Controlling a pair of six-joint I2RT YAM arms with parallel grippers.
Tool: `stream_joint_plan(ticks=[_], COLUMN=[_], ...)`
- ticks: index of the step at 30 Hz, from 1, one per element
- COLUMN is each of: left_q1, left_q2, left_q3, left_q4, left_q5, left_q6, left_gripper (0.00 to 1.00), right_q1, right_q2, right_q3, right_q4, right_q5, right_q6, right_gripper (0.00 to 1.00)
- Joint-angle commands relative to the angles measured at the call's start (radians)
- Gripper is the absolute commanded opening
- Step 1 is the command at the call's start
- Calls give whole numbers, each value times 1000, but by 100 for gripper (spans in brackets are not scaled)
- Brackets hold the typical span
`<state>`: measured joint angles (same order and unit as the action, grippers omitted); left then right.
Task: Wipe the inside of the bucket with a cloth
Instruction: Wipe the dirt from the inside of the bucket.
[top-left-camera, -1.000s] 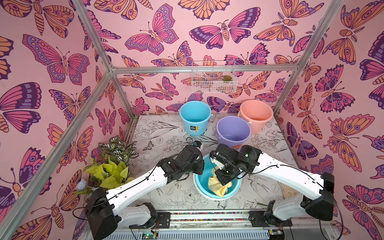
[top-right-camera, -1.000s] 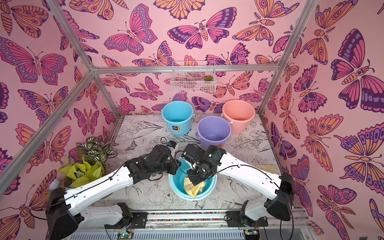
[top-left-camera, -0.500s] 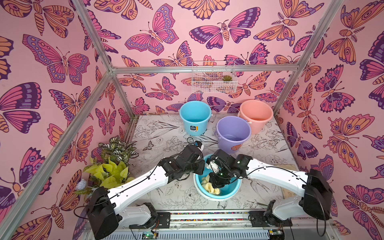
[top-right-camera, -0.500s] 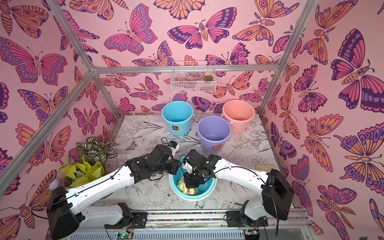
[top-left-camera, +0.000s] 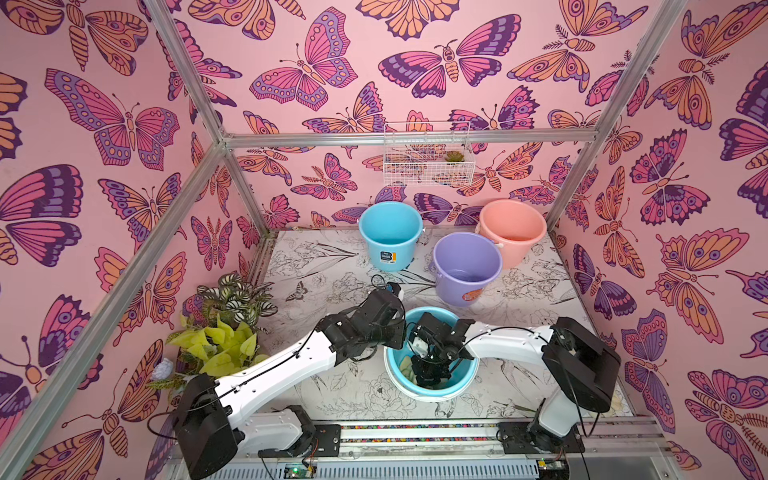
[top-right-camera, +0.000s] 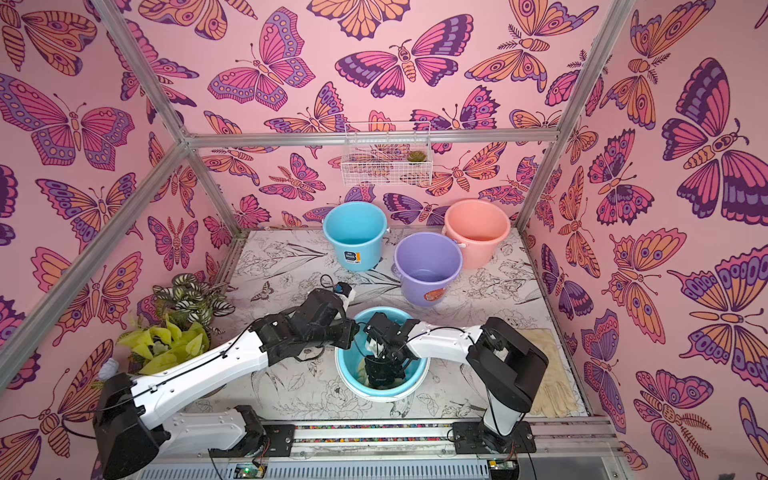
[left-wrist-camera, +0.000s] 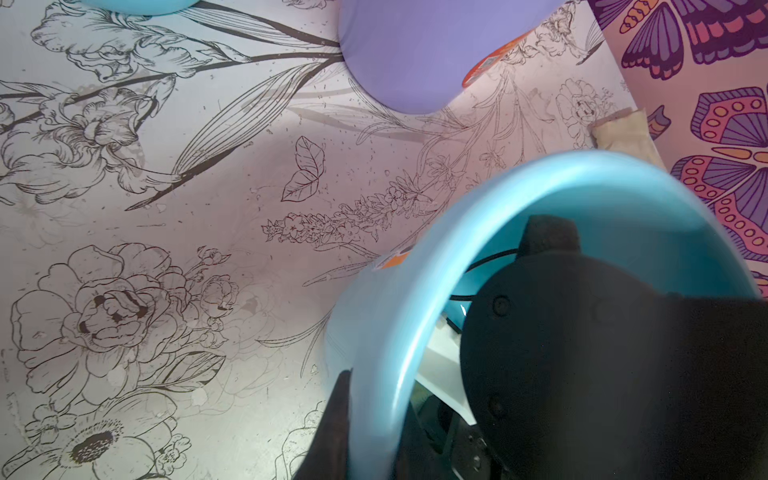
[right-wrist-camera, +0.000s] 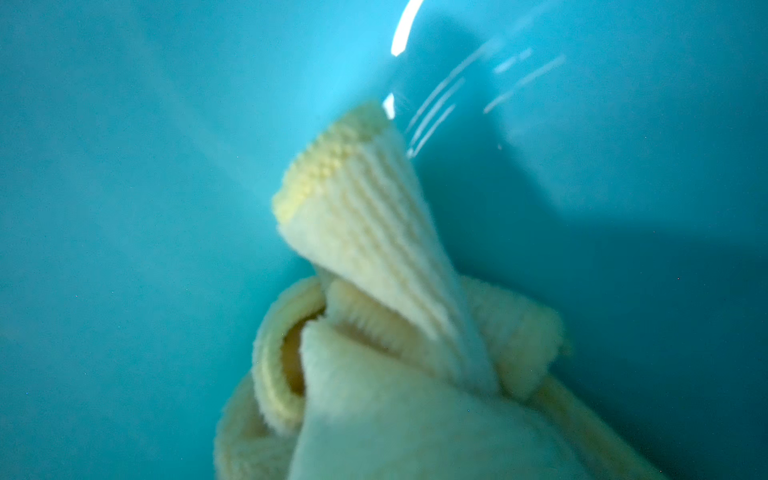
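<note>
The near blue bucket (top-left-camera: 466, 374) stands on the worktop (top-left-camera: 332, 386), right in front of the robot. This is the one being wiped. The purple bucket (top-left-camera: 465, 266) stands behind the near blue bucket, a little apart, and nothing touches it.

The cloth (right-wrist-camera: 374, 291) is down inside the near blue bucket. It is soft and yellow and all bunched up. One ribbed corner sticks out against the blue wall. The right tool (top-left-camera: 429, 375) is deep inside the near blue bucket too. The wrist view does not show its fingers, but they are together on a bunch of the cloth.

The left tool (top-left-camera: 395, 341) is at the rim of the near blue bucket, on the side by the left arm. One finger (left-wrist-camera: 336, 415) is outside the rim and the other is inside, so it pinches the rim.

I think this bucket is light, smooth and slippery, so it could slide or tip when it is rubbed. The rim is a good place to hold it. The cloth is floppy and light. It is best held by a thick bunch in the middle, so a fat soft part presses on the wall.
</note>
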<state>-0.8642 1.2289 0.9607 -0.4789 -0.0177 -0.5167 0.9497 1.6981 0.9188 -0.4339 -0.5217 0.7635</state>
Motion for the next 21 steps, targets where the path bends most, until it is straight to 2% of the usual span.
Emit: stream_joint_plan(ticks=[1, 5, 13, 21], left_q1=[-12, -12, -12, -12], left_q2=[-12, -12, -26, -30], left_q3=[21, 24, 17, 18], left_q4=[76, 76, 76, 77], left_q5=[44, 41, 35, 36], left_q6=[-2, 1, -4, -14], left_gripper=[0, 0, 0, 0], right_q1=[6, 6, 6, 6], right_q2=[54, -32, -294, -444], right_q3=[-20, 8, 58, 41], right_q4=[6, -58, -211, -39], right_q5=[86, 80, 79, 29], right_q6=[11, 7, 25, 200], right_gripper=[0, 0, 0, 0])
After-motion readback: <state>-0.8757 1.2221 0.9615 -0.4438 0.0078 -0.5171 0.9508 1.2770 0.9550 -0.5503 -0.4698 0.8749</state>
